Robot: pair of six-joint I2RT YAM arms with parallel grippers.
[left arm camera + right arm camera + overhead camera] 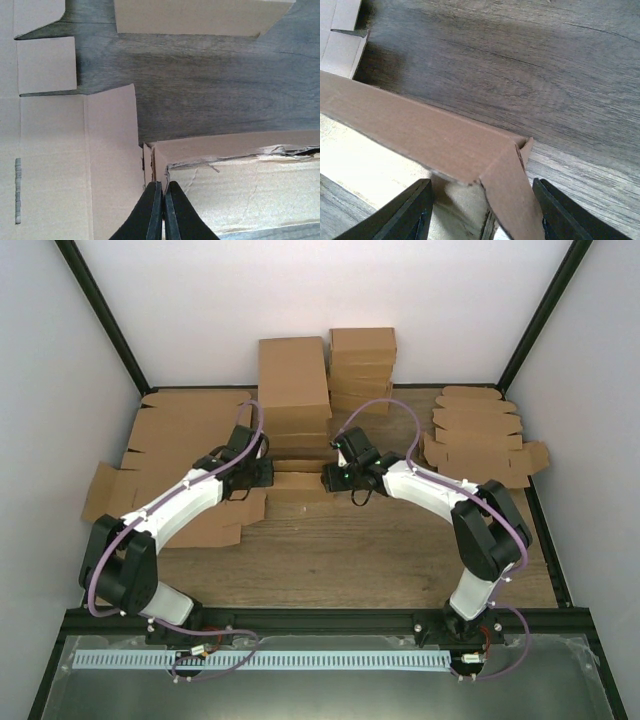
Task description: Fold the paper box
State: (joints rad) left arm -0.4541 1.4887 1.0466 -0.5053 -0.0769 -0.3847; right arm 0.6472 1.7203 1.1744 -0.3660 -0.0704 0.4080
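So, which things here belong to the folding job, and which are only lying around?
For the job: the paper box, left gripper pinching its end wall, right gripper open around its corner.
Lying about: flat cardboard blanks on the left, more blanks on the right, stacked boxes at the back.

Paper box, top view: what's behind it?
A stack of larger brown boxes stands right behind the paper box, with a second stack to its right. Whatever lies behind the two stacks is covered.
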